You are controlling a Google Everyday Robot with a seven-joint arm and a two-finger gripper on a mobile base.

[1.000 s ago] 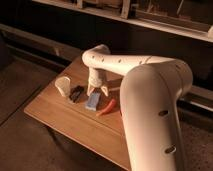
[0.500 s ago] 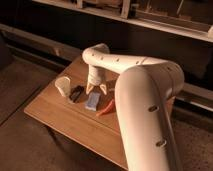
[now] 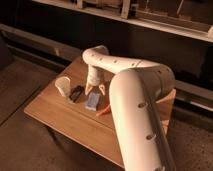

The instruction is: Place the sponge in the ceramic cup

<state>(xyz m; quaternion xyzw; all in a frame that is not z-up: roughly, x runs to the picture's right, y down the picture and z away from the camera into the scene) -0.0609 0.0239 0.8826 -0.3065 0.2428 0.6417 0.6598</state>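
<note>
Item: two-finger gripper (image 3: 95, 91) on a cream-white jointed arm (image 3: 135, 95), held low over the middle of a pale-brown wooden table (image 3: 55, 117). Its fingers are spread apart with nothing between them. Change over the last second: the thick near link of the arm has swung a little leftward in the camera view, towards the table. The gripper keeps almost the same place above the table top, its fingers as wide as before, and none of the loose pieces has shifted. Bearing on the task: by this showing the arm is settling its pose over the sponge and is carrying nothing. A grasp would need the spread fingers to come down on either side of the block. Item: small light-blue rectangular soft sponge (image 3: 92, 101), lying flat on the table just in front of the fingertips, its long axis pointing roughly towards the gripper. Whether the tips touch it cannot be told. It looks whole and unsquashed, with plain faces, and is smaller than the cup. Item: small off-white ceramic cup (image 3: 63, 86) with plain sides tapering to a narrow base, standing near the table's left edge, apart from the sponge and with nothing blue showing in its mouth. Between the two lies a small black flat object (image 3: 76, 93). An orange-red pointed object (image 3: 103, 110) lies just right of the sponge, partly behind the arm.
</note>
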